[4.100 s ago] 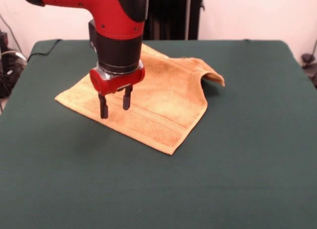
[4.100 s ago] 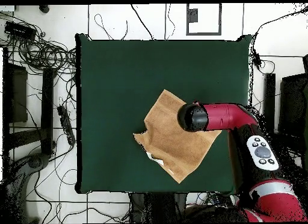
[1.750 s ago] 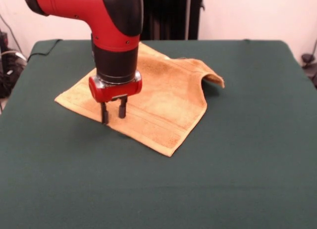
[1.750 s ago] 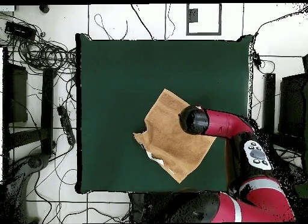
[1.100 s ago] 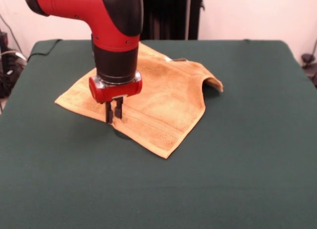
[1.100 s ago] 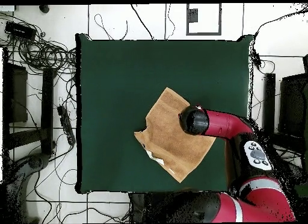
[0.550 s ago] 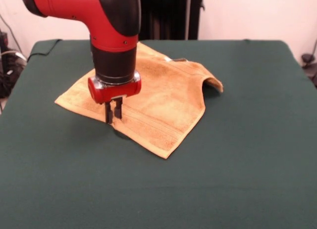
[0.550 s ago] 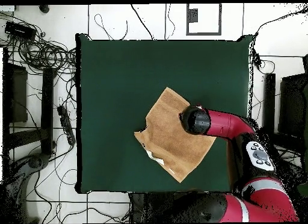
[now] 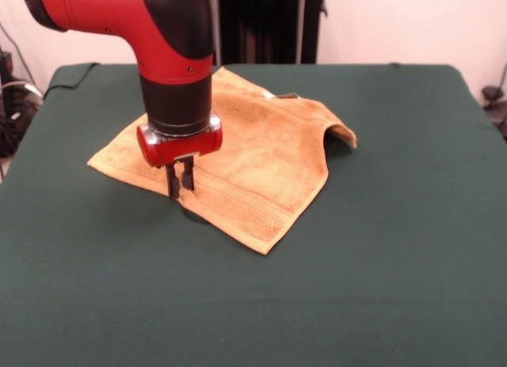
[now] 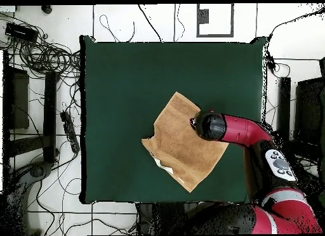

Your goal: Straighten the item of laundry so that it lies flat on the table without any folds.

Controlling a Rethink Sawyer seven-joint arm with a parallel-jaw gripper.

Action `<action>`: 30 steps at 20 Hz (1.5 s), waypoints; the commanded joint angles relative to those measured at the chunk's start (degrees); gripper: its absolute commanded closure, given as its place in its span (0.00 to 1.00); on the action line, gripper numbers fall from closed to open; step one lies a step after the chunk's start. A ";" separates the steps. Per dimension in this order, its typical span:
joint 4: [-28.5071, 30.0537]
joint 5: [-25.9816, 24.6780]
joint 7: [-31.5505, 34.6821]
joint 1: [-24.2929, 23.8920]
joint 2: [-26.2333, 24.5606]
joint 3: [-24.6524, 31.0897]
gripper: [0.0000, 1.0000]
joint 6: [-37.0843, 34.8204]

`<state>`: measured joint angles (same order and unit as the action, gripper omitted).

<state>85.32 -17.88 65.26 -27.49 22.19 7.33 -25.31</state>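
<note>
Reaching down from the far side, your gripper [image 9: 180,181] has its fingers drawn close together, clenched on the near-left edge of the orange-tan towel [image 9: 253,157], tips at the cloth. You'll see the towel spread mid-table on the green table [image 9: 380,264]. Its right corner is folded over in a raised hump.

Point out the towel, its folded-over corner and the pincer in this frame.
towel [image 9: 261,157]: front view, flat middle of the cloth.
folded-over corner [image 9: 342,133]: front view, raised flap at the towel's right end.
pincer [image 9: 180,179]: front view, between the fingertips, at the towel's near-left edge.
</note>
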 commanded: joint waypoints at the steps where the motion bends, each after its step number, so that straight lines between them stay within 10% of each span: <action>1: -6.49 -7.76 -0.16 -2.19 -21.29 6.34 1.00 12.86; 30: -14.04 -16.18 -9.91 -4.31 -22.44 14.30 1.00 -0.72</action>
<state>78.41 -24.22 65.26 -31.26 20.42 14.87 -41.06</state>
